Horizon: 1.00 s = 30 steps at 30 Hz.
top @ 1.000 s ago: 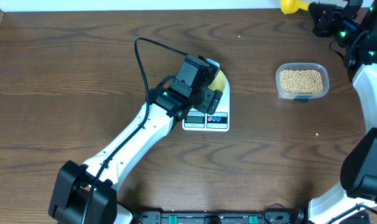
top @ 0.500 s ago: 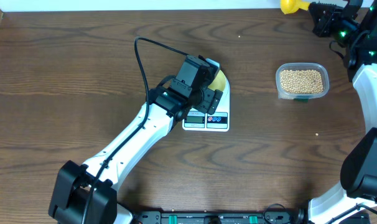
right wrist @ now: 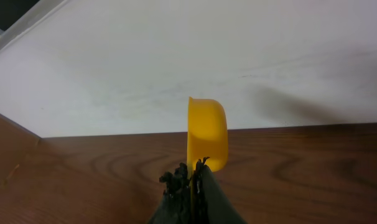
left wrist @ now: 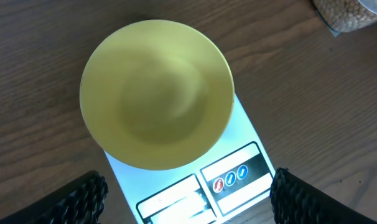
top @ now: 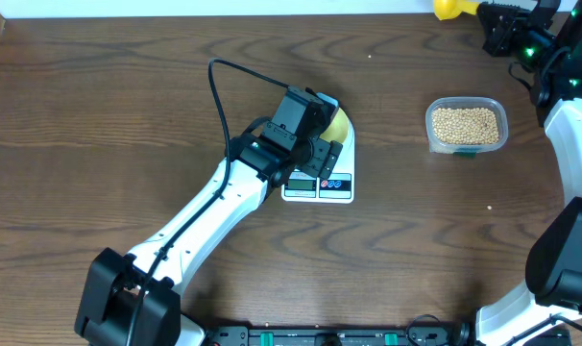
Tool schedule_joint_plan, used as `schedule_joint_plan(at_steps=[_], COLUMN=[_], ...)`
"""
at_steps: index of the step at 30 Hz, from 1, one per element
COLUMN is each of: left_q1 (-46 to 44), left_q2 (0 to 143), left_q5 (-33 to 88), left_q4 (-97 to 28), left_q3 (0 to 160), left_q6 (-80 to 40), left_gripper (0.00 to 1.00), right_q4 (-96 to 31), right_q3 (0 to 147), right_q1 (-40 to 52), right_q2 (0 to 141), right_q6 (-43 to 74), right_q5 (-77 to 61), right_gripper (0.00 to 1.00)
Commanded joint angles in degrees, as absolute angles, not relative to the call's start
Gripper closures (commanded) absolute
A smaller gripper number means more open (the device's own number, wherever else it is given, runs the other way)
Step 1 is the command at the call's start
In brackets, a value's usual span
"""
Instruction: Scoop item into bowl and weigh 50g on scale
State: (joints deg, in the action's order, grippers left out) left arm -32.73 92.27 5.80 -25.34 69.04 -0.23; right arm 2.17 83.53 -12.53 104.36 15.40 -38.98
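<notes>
— Where's the bowl (left wrist: 156, 102)?
— Directly below my left gripper (left wrist: 187, 202), which is spread wide and holding nothing — it's on the scale (left wrist: 238, 174). My right gripper (right wrist: 190, 177) is clamped on the yellow scoop (right wrist: 207, 130), beans (top: 466, 123) well apart.

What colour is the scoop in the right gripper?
Bright yellow; the scoop shows best in the right wrist view.

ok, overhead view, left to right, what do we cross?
Black base of the left arm → white flat kitchen scale carrying the pale yellow-green bowl → clear rectangular plastic tub of small tan beans. Left out: yellow plastic scoop, overlapping the tub sideways.
</notes>
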Motion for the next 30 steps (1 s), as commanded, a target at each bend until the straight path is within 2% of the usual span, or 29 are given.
schedule_joint_plan(at_steps=[1, 30], left_q1=[-32.82, -32.82], left_q2=[92.49, 92.49], left_q5=[5.26, 5.26], left_q4=[-24.97, -26.48], left_q3=[68.66, 68.66], left_q6=[-0.71, -0.75], left_gripper=[0.14, 0.14], right_q4=[2.09, 1.87], right_q3=[84.44, 84.44], right_q1=[-12.27, -12.27], right_q2=[104.18, 104.18], right_q6=[14.57, 14.55], right_q5=[-39.40, -39.38], right_gripper=[0.99, 0.99])
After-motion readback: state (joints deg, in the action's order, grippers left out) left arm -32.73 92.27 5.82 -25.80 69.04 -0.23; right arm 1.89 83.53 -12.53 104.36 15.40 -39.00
